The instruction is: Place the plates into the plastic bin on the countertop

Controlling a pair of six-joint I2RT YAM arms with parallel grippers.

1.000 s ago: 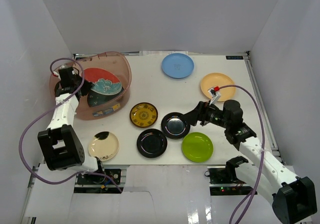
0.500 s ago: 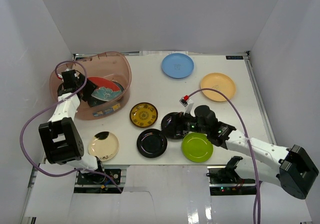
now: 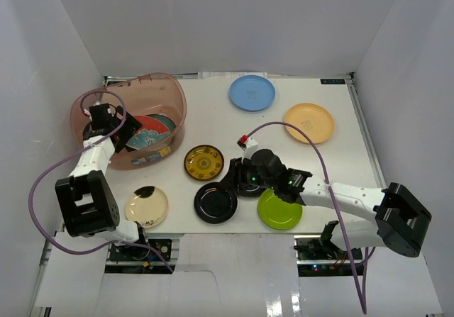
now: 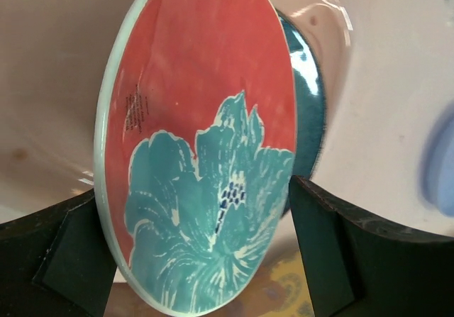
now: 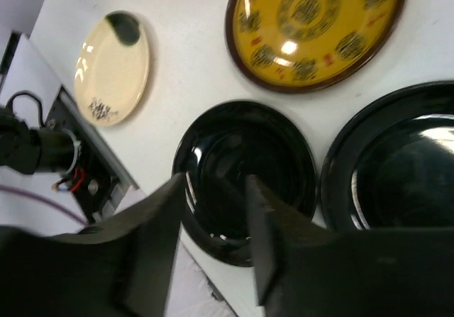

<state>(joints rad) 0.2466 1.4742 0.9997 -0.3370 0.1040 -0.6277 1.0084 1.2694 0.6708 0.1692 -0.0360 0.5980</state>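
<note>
Left wrist view: a red-and-teal plate (image 4: 206,154) stands tilted inside the plastic bin (image 4: 383,62), with a dark teal plate (image 4: 308,118) just behind it. The left gripper (image 4: 192,186) is wide open, one finger on each side of the plate. Whether it touches the plate cannot be told.

On the white countertop (image 5: 177,62) lie two black plates side by side, a yellow-patterned plate (image 5: 312,26), a cream plate (image 5: 113,65), a lime green plate (image 3: 280,210), a light blue plate (image 3: 252,92) and an orange-yellow plate (image 3: 309,123). The right gripper (image 5: 213,182) hangs well above the smaller black plate (image 5: 269,154), beside the bigger black plate (image 5: 397,168). Its fingers are a little apart and hold nothing.
</note>
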